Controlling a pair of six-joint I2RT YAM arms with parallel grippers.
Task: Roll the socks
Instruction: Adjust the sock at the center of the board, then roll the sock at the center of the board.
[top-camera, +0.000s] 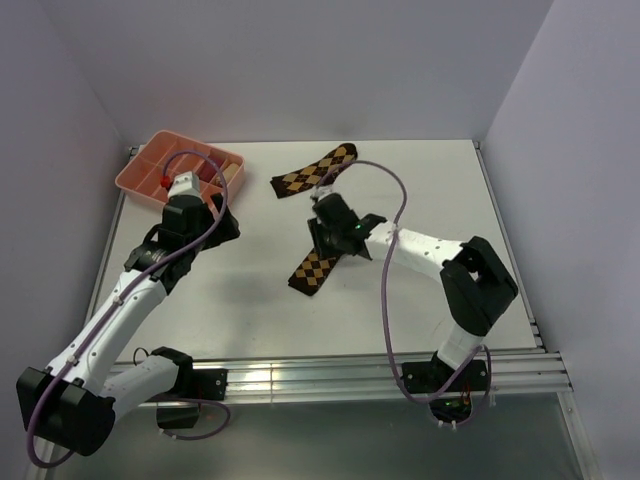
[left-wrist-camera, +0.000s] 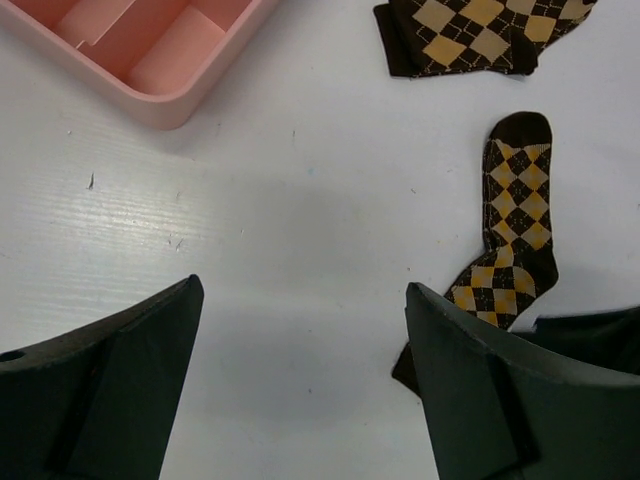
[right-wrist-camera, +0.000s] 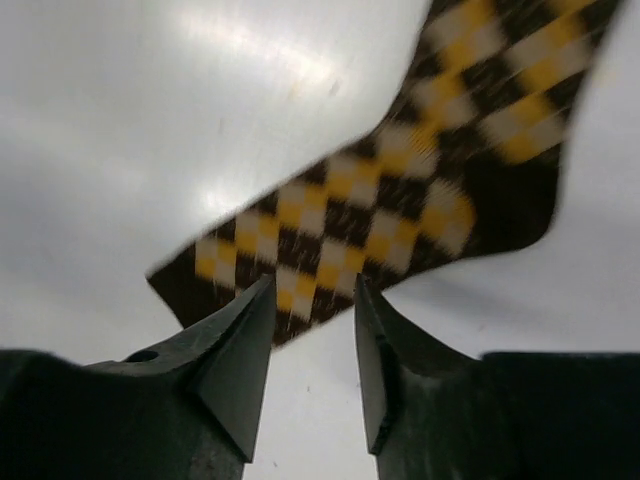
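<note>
Two dark brown socks with a tan-orange argyle pattern lie flat on the white table. One sock (top-camera: 315, 170) is at the back middle; it also shows in the left wrist view (left-wrist-camera: 480, 35). The other sock (top-camera: 316, 268) lies mid-table and shows in the left wrist view (left-wrist-camera: 515, 225) and the right wrist view (right-wrist-camera: 400, 210). My right gripper (top-camera: 325, 240) (right-wrist-camera: 314, 282) hovers low over one end of the mid-table sock, jaws a little apart with nothing between them. My left gripper (top-camera: 225, 222) (left-wrist-camera: 303, 285) is wide open and empty over bare table, left of both socks.
A pink compartment tray (top-camera: 150, 175) (left-wrist-camera: 160, 105) stands at the back left with plain rolls (top-camera: 215, 172) in it. Grey walls close in the back and both sides. The right arm (top-camera: 440, 255) reaches across from the right.
</note>
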